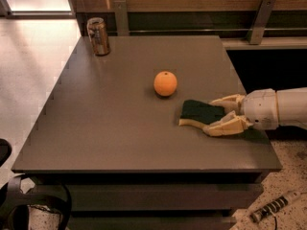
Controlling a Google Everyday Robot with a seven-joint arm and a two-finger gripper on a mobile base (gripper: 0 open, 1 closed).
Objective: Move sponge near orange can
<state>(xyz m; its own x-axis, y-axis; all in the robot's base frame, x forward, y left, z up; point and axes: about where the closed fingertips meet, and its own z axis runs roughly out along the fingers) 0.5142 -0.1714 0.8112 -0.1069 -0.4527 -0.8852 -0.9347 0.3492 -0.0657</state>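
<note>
The sponge (195, 112), dark green on top with a yellow foam edge, lies flat on the grey table (110, 123) at the right, just right of and nearer than the round orange fruit (165, 83). My gripper (211, 115) reaches in from the right, and its cream fingers (224, 127) press on the sponge's right end from both sides. The orange can (98, 36), coppery with a silver rim, stands upright at the table's far left corner, far from the sponge.
A low wall with metal posts (120, 15) runs along the table's far edge. The table's right edge lies just beneath my wrist. A dark cable loop (36, 200) and a tool (273, 209) lie on the floor in front.
</note>
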